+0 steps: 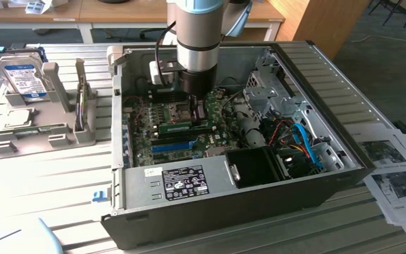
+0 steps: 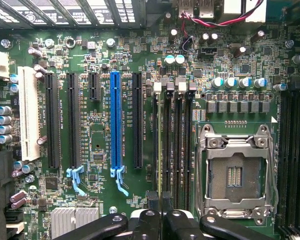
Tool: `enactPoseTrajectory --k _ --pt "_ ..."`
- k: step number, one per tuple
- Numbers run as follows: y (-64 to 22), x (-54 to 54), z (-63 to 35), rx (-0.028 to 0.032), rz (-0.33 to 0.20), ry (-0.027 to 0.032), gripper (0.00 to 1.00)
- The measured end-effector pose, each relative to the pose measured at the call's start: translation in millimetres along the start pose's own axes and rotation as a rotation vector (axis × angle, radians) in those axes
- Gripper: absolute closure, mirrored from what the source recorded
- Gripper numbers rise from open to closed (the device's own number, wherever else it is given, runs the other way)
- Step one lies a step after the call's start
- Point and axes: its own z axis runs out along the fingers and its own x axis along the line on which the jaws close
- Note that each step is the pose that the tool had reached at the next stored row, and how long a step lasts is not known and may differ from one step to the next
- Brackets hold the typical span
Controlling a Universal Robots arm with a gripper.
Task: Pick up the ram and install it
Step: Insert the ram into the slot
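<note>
Exterior view: the arm (image 1: 197,37) reaches down into the open computer case (image 1: 344,174), and the ram (image 1: 185,126) stands on edge right beneath its wrist. Its long axis runs parallel to the blue slot (image 1: 171,146), between that slot and the processor socket (image 1: 182,110). Wrist view: the pincer (image 2: 160,202) looks clenched on the ram, whose thin edge runs straight ahead along the memory slot nearest the blue one.

gripper (image 2: 161,201): cut by wrist view's edge | hard drive (image 1: 21,78): label print unreadable | papers (image 1: 392,174): cut by edge
</note>
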Motion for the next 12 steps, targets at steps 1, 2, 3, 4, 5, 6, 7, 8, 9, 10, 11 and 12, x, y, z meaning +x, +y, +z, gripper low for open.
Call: enactPoseTrajectory --k 1,2,3,4,5,6,7,8,9,10,11,12 --pt "0.0 0.0 0.0 0.0 0.0 0.0 0.89" --pt "0.0 0.0 0.0 0.0 0.0 0.0001 0.89" --pt "0.0 0.1 0.2 0.0 0.0 0.0001 0.89" --pt "0.0 0.1 0.3 0.0 0.0 0.0001 0.89" --pt "0.0 0.1 0.5 0.0 0.0 0.0001 0.89" --pt "0.0 0.0 0.7 0.0 0.0 0.0001 0.89" --pt "0.1 0.0 1.0 0.0 0.0 0.0 0.89" --pt "0.1 0.0 1.2 0.0 0.0 0.0001 0.89" --pt "0.1 0.0 1.4 0.0001 0.0 0.0 0.89" --pt "0.1 0.0 1.8 0.0001 0.0 -0.0001 0.89" --pt "0.1 0.0 2.1 0.0001 0.0 -0.0001 0.89" --pt "0.1 0.0 2.5 0.0001 0.0 -0.0001 0.89"
